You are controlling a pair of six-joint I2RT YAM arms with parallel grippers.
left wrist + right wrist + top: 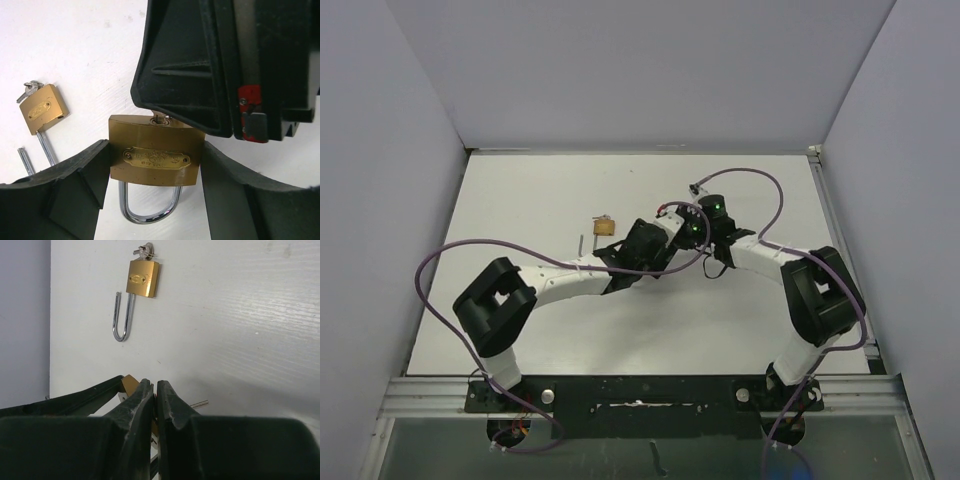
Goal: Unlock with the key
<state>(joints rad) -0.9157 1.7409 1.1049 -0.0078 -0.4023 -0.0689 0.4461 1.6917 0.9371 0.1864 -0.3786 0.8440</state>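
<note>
A brass padlock [156,156] sits between the fingers of my left gripper [155,172], which press on both its sides. Its steel shackle [149,212] is seated in the body and points away from my right gripper. A small silver key [160,119] stands in the keyhole on its opposite face. My right gripper [155,390] is shut on that key, its black fingers [185,75] right above the lock. In the top view the left gripper [642,244] and right gripper [692,231] meet near the table's middle.
A second brass padlock [604,226] lies on the white table just left of the grippers. Its shackle [122,317] is swung open and a bunch of keys [144,250] hangs at its keyhole. Grey walls enclose the table [520,200] on three sides.
</note>
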